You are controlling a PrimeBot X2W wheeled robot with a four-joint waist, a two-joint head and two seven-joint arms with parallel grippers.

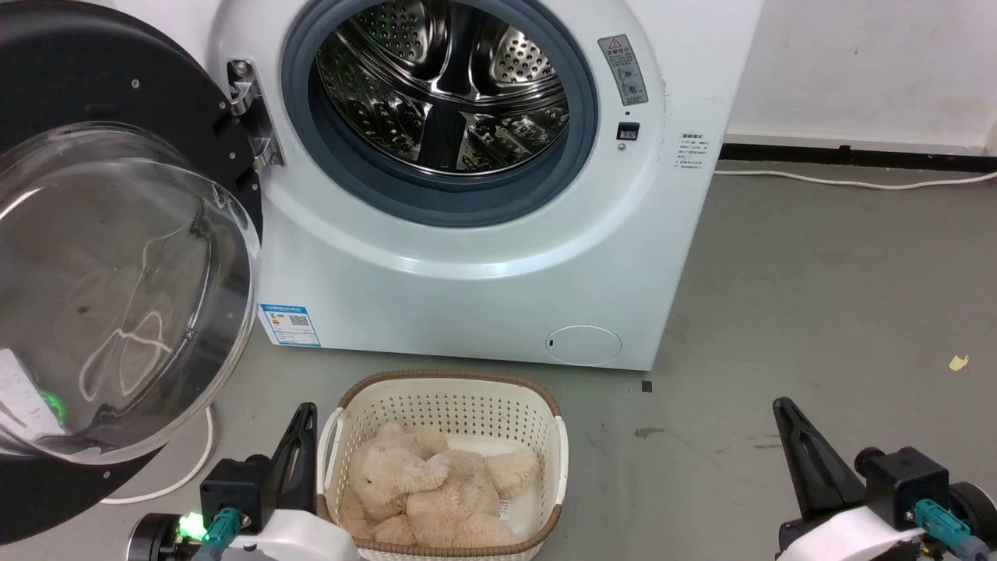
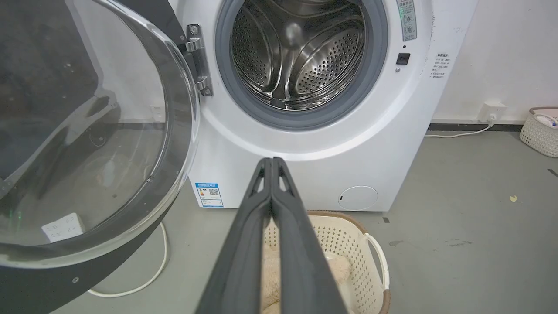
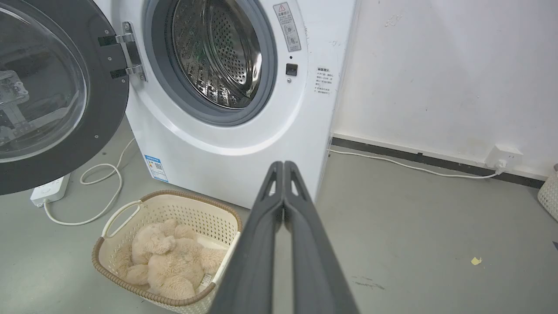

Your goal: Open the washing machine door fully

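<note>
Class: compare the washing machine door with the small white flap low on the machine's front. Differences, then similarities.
The washing machine door is large and black with a clear glass bowl; the flap is small and plain white. The door stands swung open; the flap sits shut, flush. Both are round.

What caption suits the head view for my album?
Washing machine door stands wide open, teddy bear in basket, left gripper and right gripper shut below.

Dark tapered pincer fingers (image 1: 300, 440), black wrist blocks (image 1: 234, 487), white forearms (image 1: 300, 539), teal connectors (image 1: 938, 518)
</note>
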